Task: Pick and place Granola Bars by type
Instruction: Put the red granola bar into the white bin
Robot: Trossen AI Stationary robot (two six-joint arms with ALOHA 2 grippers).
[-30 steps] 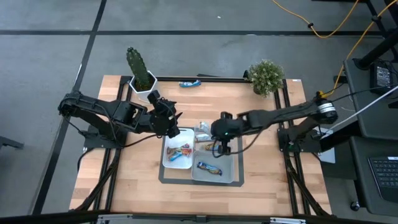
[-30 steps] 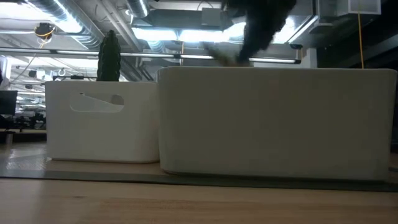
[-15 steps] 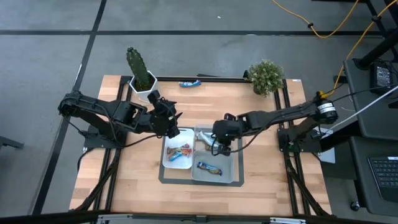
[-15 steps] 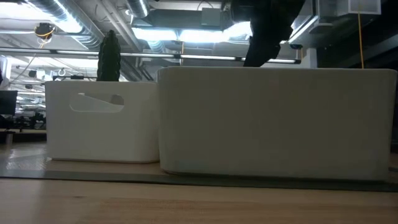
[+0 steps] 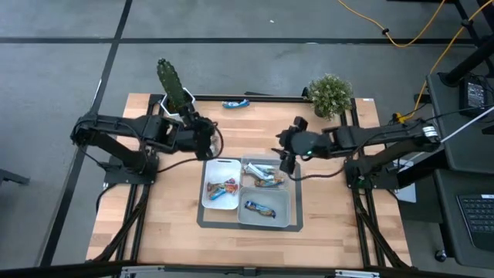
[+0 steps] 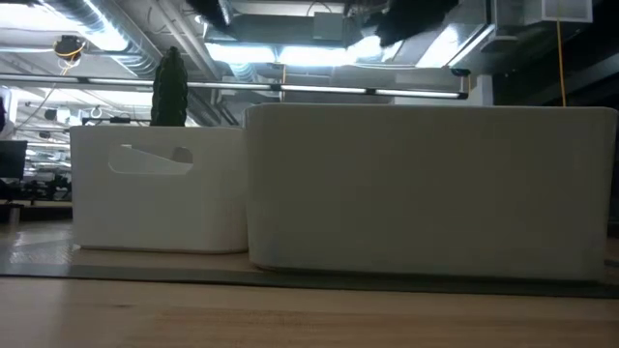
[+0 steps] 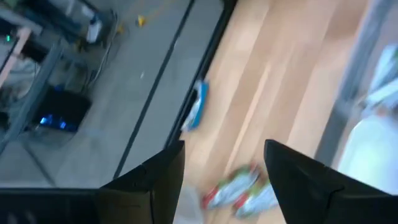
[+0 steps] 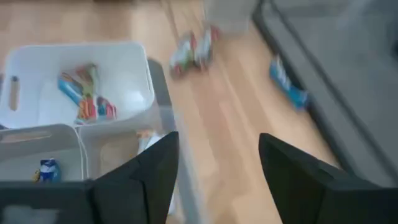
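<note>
The left tool [image 5: 207, 144] hangs open and empty beyond the far left corner of the tray [image 5: 287, 220]. The right tool [image 5: 285, 157] is open and empty at its far edge. Bars [image 5: 259, 208] lie in the tray; one blue bar [image 5: 235, 103] lies at the table's [image 5: 340, 232] far edge.

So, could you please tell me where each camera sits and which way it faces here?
High view: overhead, straight down on the table; both arms, left hand, right hand.
Low view: table height, level across; white bins fill it, dark arm parts above.
Left wrist view: past its own open fingers at a blue bar.
Right wrist view: past its own open fingers at the bins.
Shared: both wrist views show the blue bar at the table edge.
</note>
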